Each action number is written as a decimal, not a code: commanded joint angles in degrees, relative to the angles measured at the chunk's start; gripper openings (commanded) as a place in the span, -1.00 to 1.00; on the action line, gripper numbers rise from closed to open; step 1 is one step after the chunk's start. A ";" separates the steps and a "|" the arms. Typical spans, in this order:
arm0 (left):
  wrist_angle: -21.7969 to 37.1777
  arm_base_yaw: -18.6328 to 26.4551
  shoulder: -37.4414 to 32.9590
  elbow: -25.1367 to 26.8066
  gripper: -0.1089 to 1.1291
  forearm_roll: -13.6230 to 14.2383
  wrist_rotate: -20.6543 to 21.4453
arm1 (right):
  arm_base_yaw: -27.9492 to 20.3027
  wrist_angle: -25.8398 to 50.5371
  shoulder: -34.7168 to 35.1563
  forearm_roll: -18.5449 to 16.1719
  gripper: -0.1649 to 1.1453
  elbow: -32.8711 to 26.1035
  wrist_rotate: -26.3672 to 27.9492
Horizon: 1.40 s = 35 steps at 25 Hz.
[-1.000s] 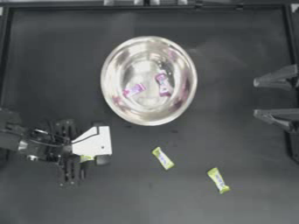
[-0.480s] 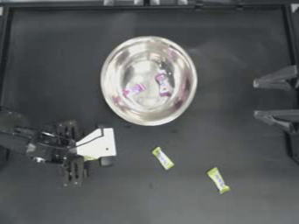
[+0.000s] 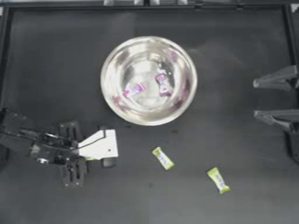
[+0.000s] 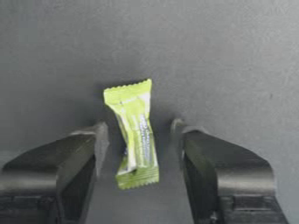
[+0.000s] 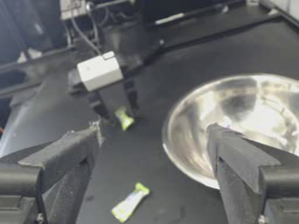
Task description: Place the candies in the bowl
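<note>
Two pink-purple candies (image 3: pixel 135 90) lie inside the shiny silver bowl (image 3: pixel 114 59), which sits in the middle of the dark tabletop (image 3: pixel 234 39). Two yellow-green candies are out on the tabletop near the front: one (image 3: pixel 163 158) not far below the bowl, and another (image 3: pixel 217 180) a bit farther toward the right side. The third yellow-green candy (image 4: pixel 133 131) lies between the two jaws of the left hand (image 4: pixel 137 131).

The left hand (image 3: pixel 73 175) has slid a little to the right in the last second (only a small move). The candies on the tabletop and in the bowl have not moved. This looks like the hand lining up on its candy, so the pick-up is close but not done. Three candies are not in the bowl yet.

The top view shows only a sliver of this third candy, because the arm covers the rest. The left wrist view shows it well: the jaws stand open on both sides of it, with a gap on each side, not squeezing it.

The right hand (image 3: pixel 274 98) waits at the right edge, jaws wide open, holding nothing. Its own view (image 5: pixel 152 144) shows the left hand's candy too, far off.
</note>
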 commanded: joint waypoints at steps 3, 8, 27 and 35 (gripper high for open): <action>-0.18 0.00 -0.79 -0.97 0.31 0.18 -0.09 | 0.09 -0.44 0.35 0.09 0.77 -1.05 0.00; -0.18 0.00 -0.88 -0.97 -0.10 0.18 -0.09 | 0.09 -0.44 0.35 0.09 0.77 -1.05 0.00; -7.73 3.43 -16.26 -2.55 -0.13 5.98 0.09 | 0.09 -0.44 0.35 0.35 0.77 -0.88 0.00; -13.27 15.03 -19.25 -5.71 -0.13 14.94 2.29 | 0.09 -0.35 0.35 0.26 0.77 -0.88 0.09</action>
